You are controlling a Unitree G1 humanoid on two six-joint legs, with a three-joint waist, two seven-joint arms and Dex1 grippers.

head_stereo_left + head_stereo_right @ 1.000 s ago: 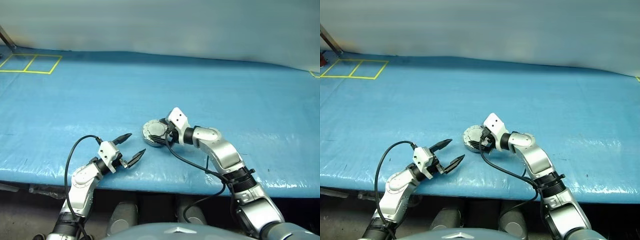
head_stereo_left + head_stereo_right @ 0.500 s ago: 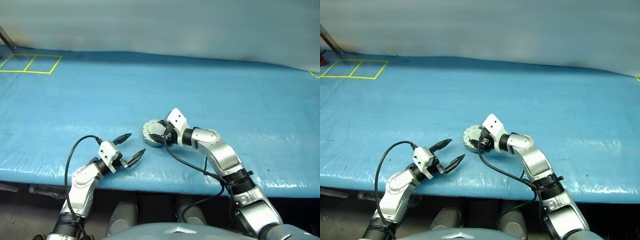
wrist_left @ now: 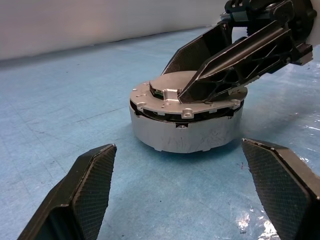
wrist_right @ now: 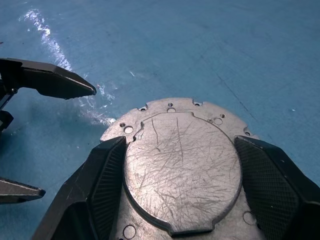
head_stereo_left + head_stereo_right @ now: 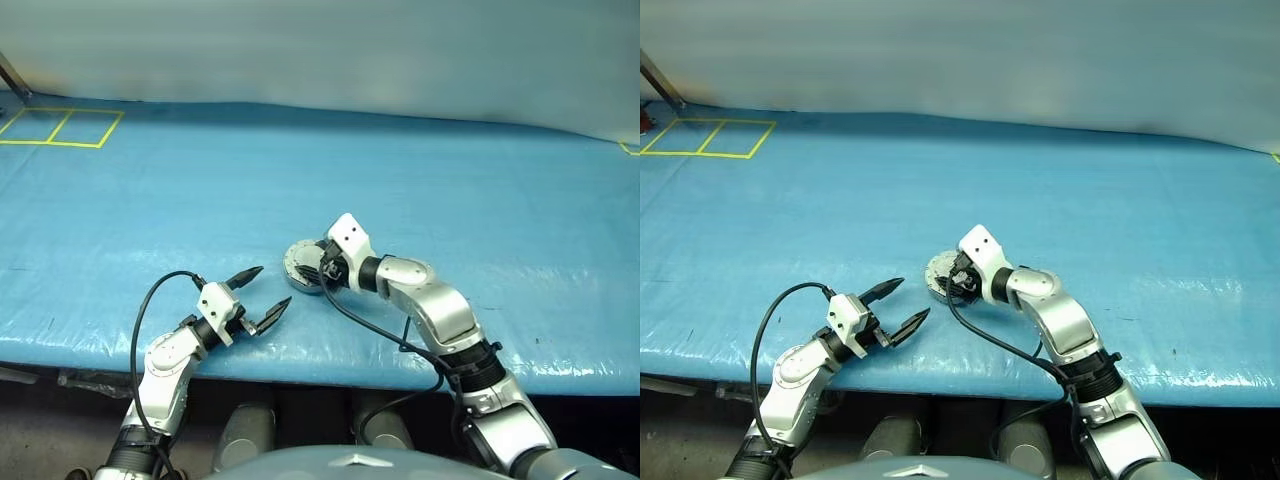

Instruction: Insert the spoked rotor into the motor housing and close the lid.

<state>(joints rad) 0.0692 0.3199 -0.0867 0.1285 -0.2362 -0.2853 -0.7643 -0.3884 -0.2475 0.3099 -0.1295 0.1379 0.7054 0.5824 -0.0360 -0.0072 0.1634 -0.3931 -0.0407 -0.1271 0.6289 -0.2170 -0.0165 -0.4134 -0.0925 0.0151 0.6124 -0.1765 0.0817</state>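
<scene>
The motor housing (image 3: 187, 135) is a squat grey round casing on the blue sheet, a little right of the left gripper. The lid (image 4: 180, 165), a scratched grey disc with a raised centre plate, lies flat on top, with a thin dark gap under its rim. My right gripper (image 4: 179, 142) reaches over it from the right, its fingers (image 3: 235, 55) resting on the lid and shut against both sides of the raised plate. My left gripper (image 5: 272, 287) stands open just short of the housing (image 5: 300, 265), pointing at it. The spoked rotor is hidden.
A blue tarp covers the table (image 5: 450, 190), whose front edge (image 5: 400, 370) runs nearer me than both hands. Yellow tape squares (image 5: 65, 127) mark the far left corner. A black cable (image 5: 140, 320) loops beside the left wrist, and another hangs under the right forearm.
My right hand has tipped further down over the lid and edged a little left, its fingers drawing in onto the raised plate. The left arm and housing have stayed put.
</scene>
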